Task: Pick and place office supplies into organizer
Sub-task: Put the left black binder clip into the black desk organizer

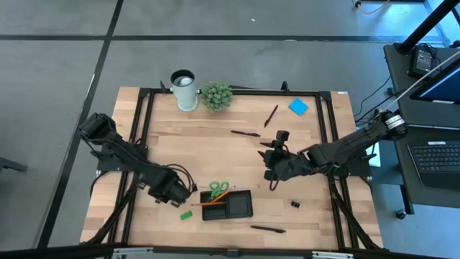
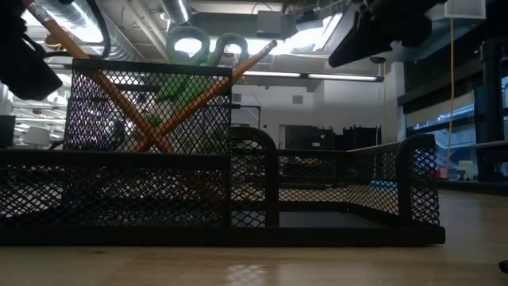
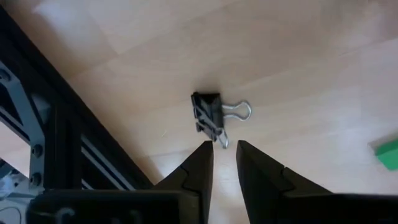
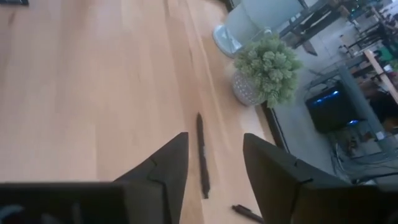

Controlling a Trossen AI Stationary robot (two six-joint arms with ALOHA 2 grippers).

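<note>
Left gripper [image 3: 224,149] jaws nearly closed, empty, beside binder clip [image 3: 209,116] — may nudge it away; right gripper [image 4: 214,158] jaws open over pen [image 4: 201,155].

Even overhead light, soft shadows

Green eraser [image 3: 388,154] cut by edge; organizer [image 2: 238,199] contents mesh-veiled.

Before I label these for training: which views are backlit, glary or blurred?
Low view: ceiling lights behind the mesh organizer turn the arms overhead into silhouettes. Left wrist view: binder clip sharp, green eraser soft at the frame edge. Right wrist view: potted plant bright and slightly soft, black pen dark on pale wood.
</note>
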